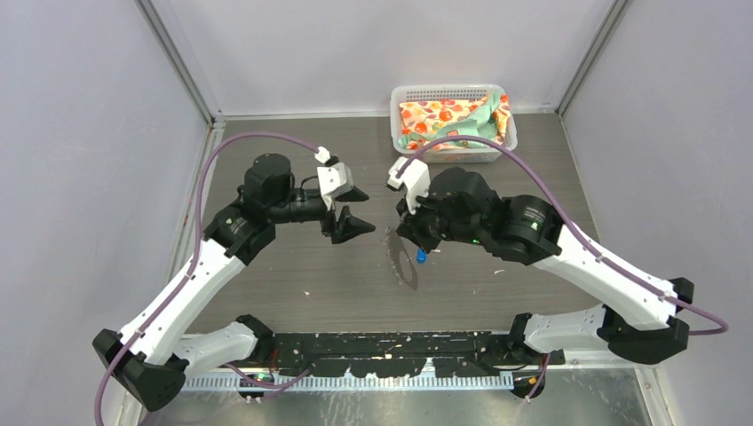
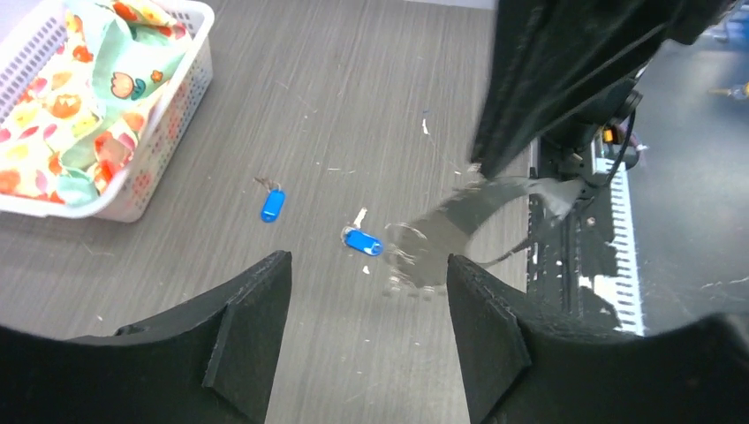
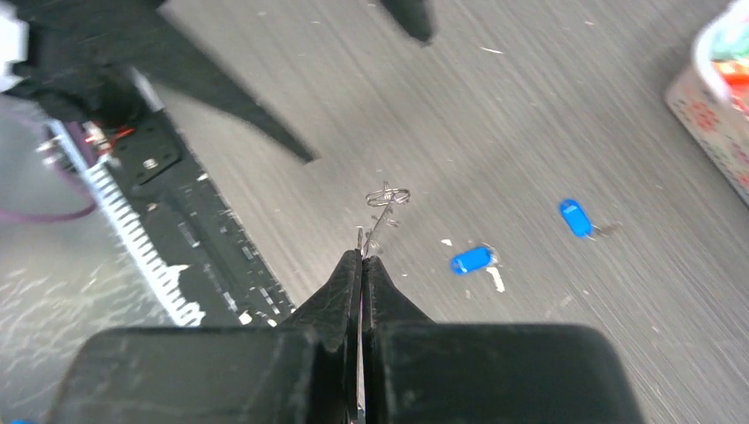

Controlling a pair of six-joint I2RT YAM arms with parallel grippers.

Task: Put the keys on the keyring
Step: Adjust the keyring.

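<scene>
Keyring [image 3: 386, 196] pinched in right pincer [image 3: 362, 256]

Black wedge fingers press together on the thin silvery wire, which pokes out just past their tips. The left pincer [image 2: 366, 274] stands spread, gripping nothing, the blurred loop just beyond it. One key [image 3: 471, 260] and a second key [image 3: 575, 217], both with glossy blue plastic heads, lie on the grey grained table [image 3: 530, 106] beyond the right pincer's tips.

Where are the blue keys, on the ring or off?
Off. Both keys lie on the table, apart from the keyring pinched in the right gripper.
</scene>
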